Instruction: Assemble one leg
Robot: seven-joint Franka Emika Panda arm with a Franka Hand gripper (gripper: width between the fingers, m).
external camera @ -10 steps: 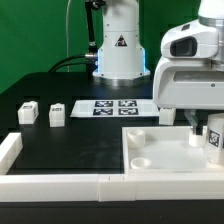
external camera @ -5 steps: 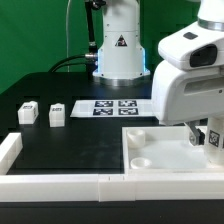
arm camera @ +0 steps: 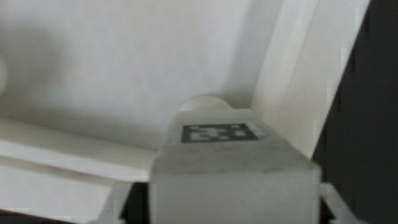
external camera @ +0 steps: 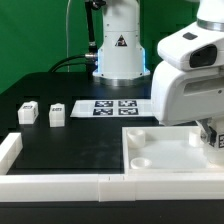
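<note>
Nearest us in the exterior view, a long white bar lies along the front of the tabletop. Behind it the panel lies flat, with one round socket showing near its front. At the panel's far right the claw hangs, half cut off by the frame edge. In the wrist view the leg fills the lower middle, its marker facing the camera, close beside the panel's raised rim. We judge the claw closed on the leg, though its fingers hardly show. Against a second ago, the arm's white housing has swung toward the exterior view's left and now hides a spare leg behind the panel. In the last half second little has shifted. We take this as the leg being settled over a corner socket, but seating is unconfirmed. Further back stand a spare leg and a second spare leg, then the marker board.
</note>
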